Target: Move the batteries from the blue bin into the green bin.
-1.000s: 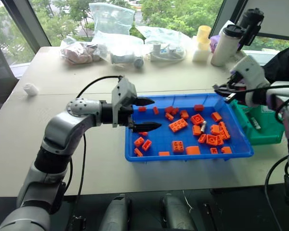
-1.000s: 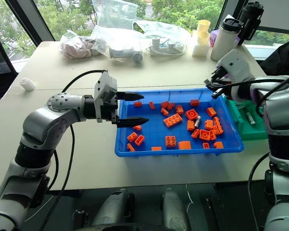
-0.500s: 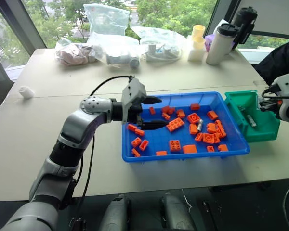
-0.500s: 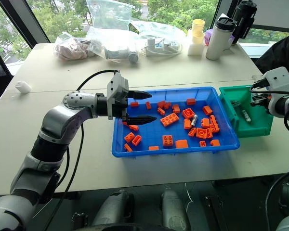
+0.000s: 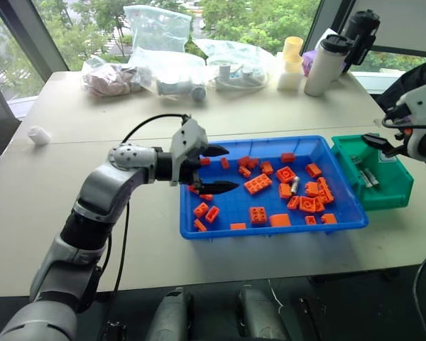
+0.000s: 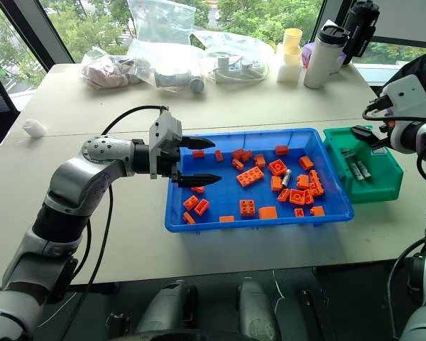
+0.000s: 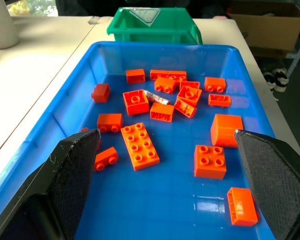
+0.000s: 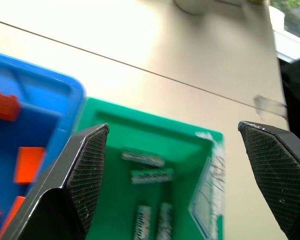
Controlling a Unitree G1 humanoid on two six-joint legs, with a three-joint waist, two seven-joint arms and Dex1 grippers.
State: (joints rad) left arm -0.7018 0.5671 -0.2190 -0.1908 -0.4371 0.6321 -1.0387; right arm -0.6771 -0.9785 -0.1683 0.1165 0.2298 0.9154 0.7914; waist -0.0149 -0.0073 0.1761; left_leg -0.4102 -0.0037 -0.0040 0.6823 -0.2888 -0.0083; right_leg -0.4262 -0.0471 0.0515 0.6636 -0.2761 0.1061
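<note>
So there's one small silver-grey metal battery lying in the big shallow bright-blue plastic bin, sitting among the orange plastic building bricks toward the end of the bin nearest the green one. It's tucked right beside a square orange brick, and I can't tell if they're actually touching.

The rest of the batteries I can make out are lying in the small deep green plastic bin. The right wrist view is showing four of them on its floor: two side by side, and two lying crosswise to those. The green bin is sitting just beside the short end of the blue bin on the robot's right, both on the light beige table.

The right gripper is hovering above the green bin with its two black fingers spread wide apart and nothing between them. The left gripper is hanging over the opposite end of the blue bin, pointing across it toward the green one, fingers also standing wide apart and empty, with bricks lying below and ahead of it.

Further out, along the window side of the table, there are clear plastic bags stuffed with odds and ends, a stack of pale yellow cups, a white tumbler with a black lid and a black bottle behind it. A small white cap-like thing is sitting alone near the table's left edge.
</note>
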